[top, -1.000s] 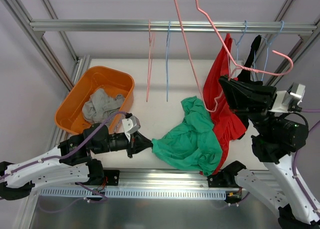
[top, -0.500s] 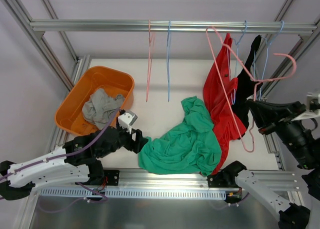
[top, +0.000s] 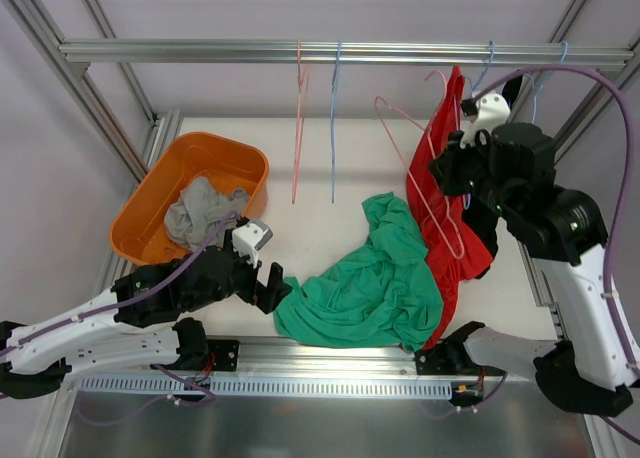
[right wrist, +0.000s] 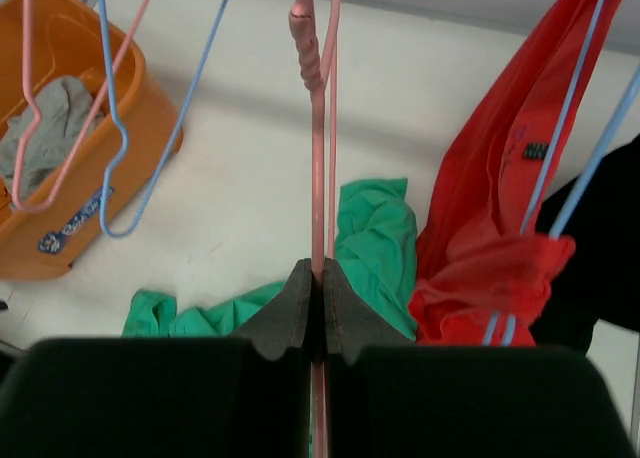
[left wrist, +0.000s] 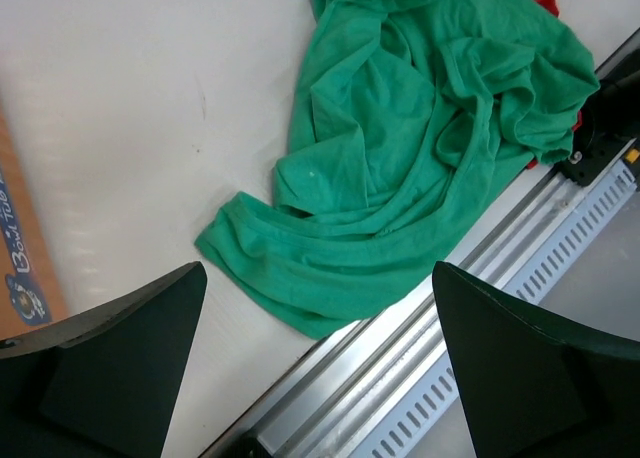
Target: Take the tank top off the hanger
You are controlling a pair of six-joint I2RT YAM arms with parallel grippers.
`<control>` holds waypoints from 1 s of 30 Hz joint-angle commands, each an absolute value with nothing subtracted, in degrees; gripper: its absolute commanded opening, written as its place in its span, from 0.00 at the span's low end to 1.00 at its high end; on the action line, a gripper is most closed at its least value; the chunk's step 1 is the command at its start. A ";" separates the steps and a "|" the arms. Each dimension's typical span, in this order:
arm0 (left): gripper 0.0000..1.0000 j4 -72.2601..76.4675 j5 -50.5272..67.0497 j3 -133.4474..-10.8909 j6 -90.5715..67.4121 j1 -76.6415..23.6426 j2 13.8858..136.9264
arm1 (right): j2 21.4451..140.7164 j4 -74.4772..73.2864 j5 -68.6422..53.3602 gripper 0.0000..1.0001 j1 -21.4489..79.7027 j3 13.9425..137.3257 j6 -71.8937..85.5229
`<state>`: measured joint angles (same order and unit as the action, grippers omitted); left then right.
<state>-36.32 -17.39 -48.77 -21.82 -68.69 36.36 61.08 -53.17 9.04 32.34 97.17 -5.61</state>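
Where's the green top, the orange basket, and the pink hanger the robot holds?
green top (top: pixel 372 290): top camera, middle of the crumpled cloth.
orange basket (top: pixel 148 193): top camera, its left wall.
pink hanger (right wrist: pixel 318 158): right wrist camera, its straight wire stem.

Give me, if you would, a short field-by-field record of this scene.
tank top: crumpled green fabric tank top, lying on the white table near its front edge
hanger: bare pink wire hanger, no garment on it
left fingers: open, empty, just left of the tank top
right fingers: shut on the hanger's wire
other clothing: red garment hanging at the right; grey cloth inside the orange plastic tub
task state: tank top is off the hanger
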 commanded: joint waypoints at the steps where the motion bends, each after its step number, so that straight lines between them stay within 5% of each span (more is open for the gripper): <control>1: 0.99 -42.09 -15.90 -49.57 -21.80 -69.08 37.27 | 66.17 -47.64 12.48 0.00 33.57 105.10 -6.94; 9: 0.99 -42.36 -18.55 -48.43 -23.55 -69.08 33.05 | 79.44 -44.48 20.73 0.00 36.64 117.15 -7.65; 18: 0.99 -42.36 -19.16 -47.99 -24.08 -69.08 30.41 | 89.82 -38.67 26.63 0.00 38.93 118.83 -5.63; 26: 0.99 -41.93 -19.51 -49.21 -24.78 -69.08 31.99 | 87.72 -36.92 26.89 0.00 39.02 111.72 -2.99; 28: 0.99 -39.92 -20.13 -49.57 -25.05 -69.08 33.65 | 86.14 -36.74 25.85 0.13 39.02 111.01 -2.99; 29: 0.99 -38.68 -19.69 -49.57 -24.87 -69.08 34.27 | 85.52 -36.74 25.58 0.39 38.94 110.74 -3.16; 30: 0.99 -37.11 -19.08 -49.57 -24.26 -69.08 35.84 | 84.13 -36.65 25.40 0.50 39.02 110.05 -3.16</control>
<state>-41.67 -18.50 -48.38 -23.64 -68.69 32.86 89.12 -39.90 24.43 39.13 110.72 -3.66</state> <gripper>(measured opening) 0.986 0.391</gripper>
